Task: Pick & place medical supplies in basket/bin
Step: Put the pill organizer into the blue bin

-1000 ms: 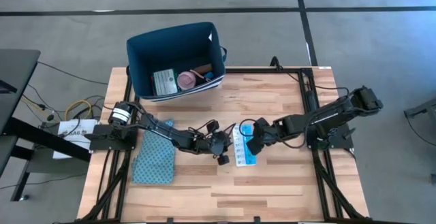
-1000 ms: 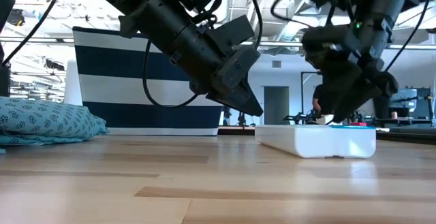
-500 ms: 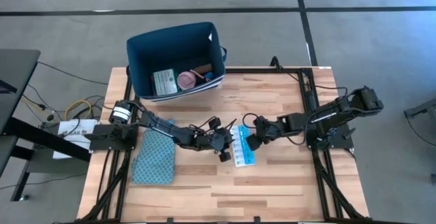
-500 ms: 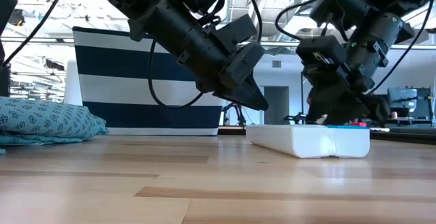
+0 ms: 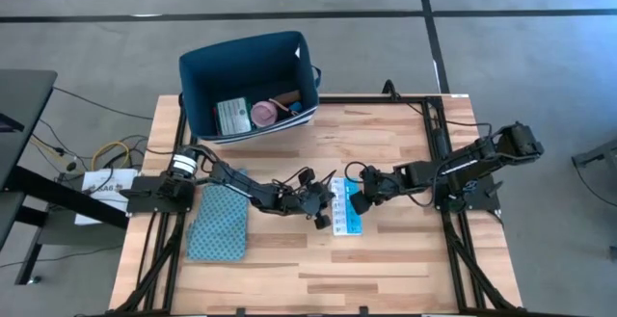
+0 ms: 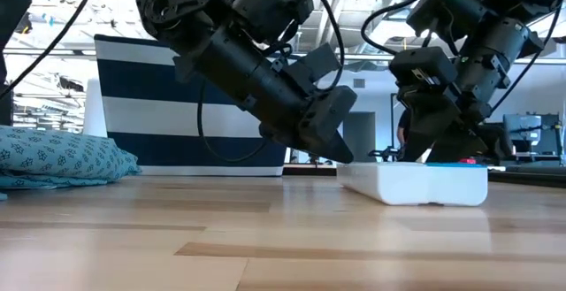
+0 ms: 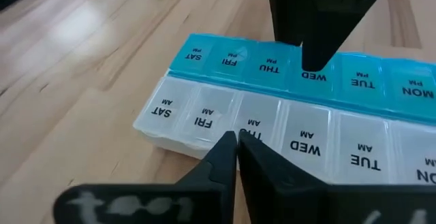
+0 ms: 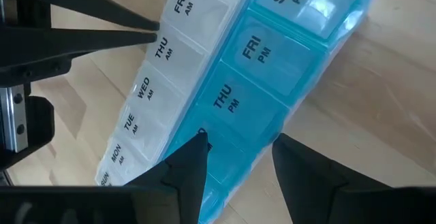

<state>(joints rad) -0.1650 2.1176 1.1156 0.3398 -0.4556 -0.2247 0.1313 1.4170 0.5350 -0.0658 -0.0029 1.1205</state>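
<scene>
Lying flat, pill organiser (image 5: 343,208) runs near-to-far — left jaws pressed together, right apparently spread.

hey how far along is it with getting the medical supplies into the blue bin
Done: a green-white flat box and a pink disc lie in the bin. In hand: both grippers work at the pill organiser, left gripper shut at its white side, right gripper open over its blue side. Left: lifting the organiser into the bin.
</scene>
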